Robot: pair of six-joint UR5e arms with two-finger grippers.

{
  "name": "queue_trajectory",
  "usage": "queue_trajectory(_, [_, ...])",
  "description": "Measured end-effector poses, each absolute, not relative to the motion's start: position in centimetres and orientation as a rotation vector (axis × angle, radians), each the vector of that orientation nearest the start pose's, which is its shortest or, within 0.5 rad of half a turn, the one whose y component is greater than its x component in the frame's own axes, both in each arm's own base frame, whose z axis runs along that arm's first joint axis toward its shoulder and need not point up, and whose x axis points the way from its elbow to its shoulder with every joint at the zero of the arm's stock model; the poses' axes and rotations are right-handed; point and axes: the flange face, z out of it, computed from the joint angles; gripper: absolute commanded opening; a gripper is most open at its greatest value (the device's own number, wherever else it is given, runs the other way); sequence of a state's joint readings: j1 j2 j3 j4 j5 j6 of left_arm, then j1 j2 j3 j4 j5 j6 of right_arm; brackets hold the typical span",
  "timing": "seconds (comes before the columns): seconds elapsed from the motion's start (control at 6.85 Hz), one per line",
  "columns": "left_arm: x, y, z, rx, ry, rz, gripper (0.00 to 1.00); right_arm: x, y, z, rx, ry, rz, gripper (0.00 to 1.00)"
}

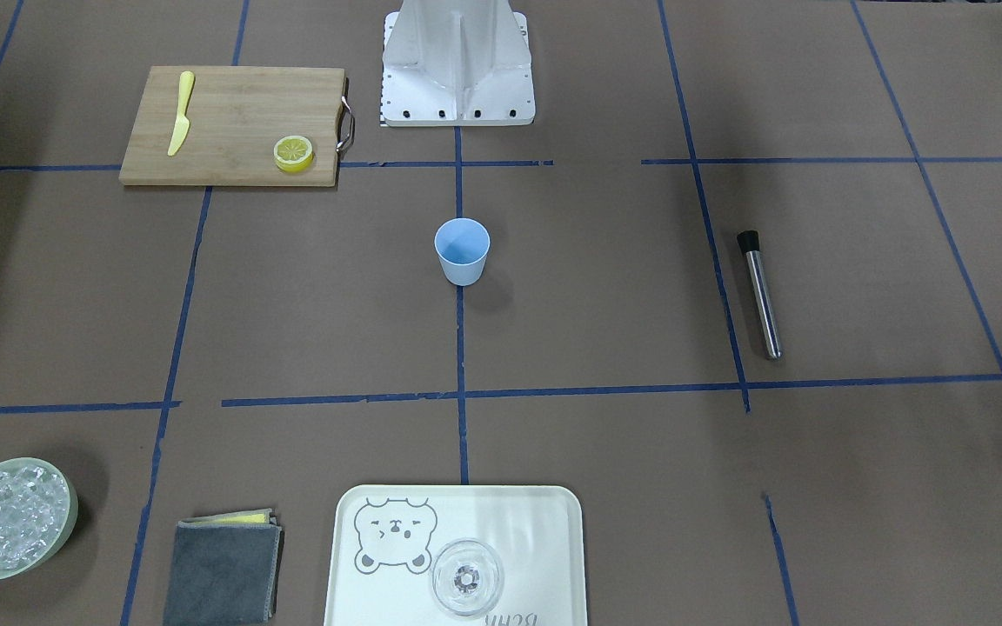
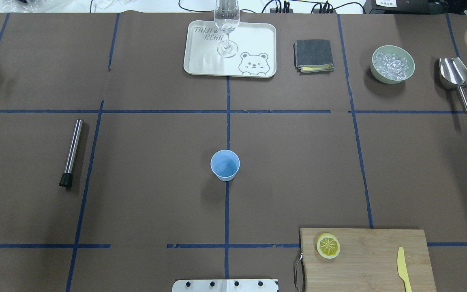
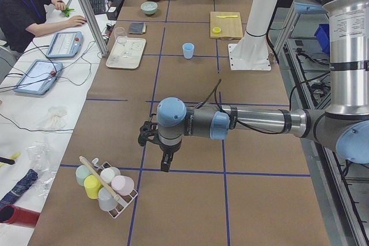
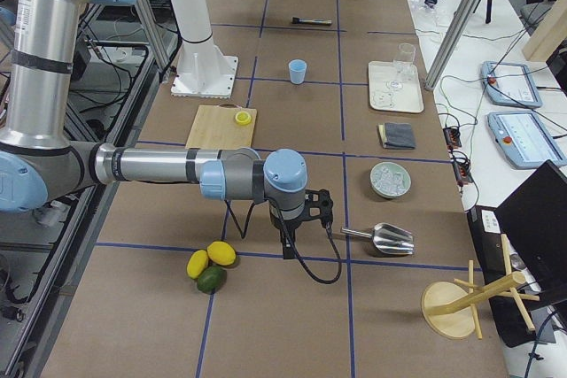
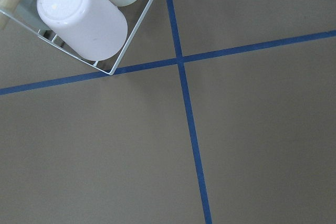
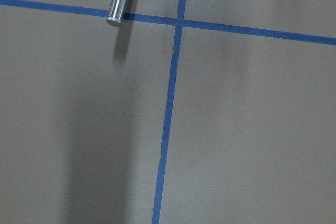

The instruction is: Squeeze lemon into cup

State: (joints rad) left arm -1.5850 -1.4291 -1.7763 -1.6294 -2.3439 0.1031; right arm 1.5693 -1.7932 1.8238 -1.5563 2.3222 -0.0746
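Observation:
The lemon slice [image 2: 328,245] lies flat on the wooden cutting board [image 2: 375,251] at the near right; it also shows in the front view [image 1: 293,153]. The light-blue cup [image 2: 225,164] stands upright at the table's middle, also in the front view [image 1: 462,250]. Neither gripper shows in the overhead or front views. My left gripper [image 3: 145,136] hovers over the table's far left end by a cup rack. My right gripper [image 4: 287,234] hovers over the far right end near a metal scoop. I cannot tell whether either is open or shut.
A yellow plastic knife [image 2: 403,269] lies on the board. A metal muddler [image 2: 71,152] lies at the left. A tray [image 2: 201,56] holds a clear glass [image 2: 226,28]; beside it are a folded cloth [image 2: 313,55], an ice bowl [image 2: 393,64] and a scoop [image 2: 456,79]. Whole lemons [image 4: 211,258] lie near the right arm.

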Motion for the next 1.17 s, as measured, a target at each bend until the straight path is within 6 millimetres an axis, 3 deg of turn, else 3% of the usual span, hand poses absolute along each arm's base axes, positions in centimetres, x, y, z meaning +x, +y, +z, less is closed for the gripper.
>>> queue_trajectory(0.58, [-6.9,-45.5,59.2,0.268,0.751,0.182,1.0,6.3,-40.5,62.5,0.106,-0.756,-0.097,1.0])
queue_trajectory(1.17, [-6.8,-48.4,53.0,0.707,0.717,0.32,1.0,6.1,-42.6,59.6,0.259,-0.78,-0.122,1.0])
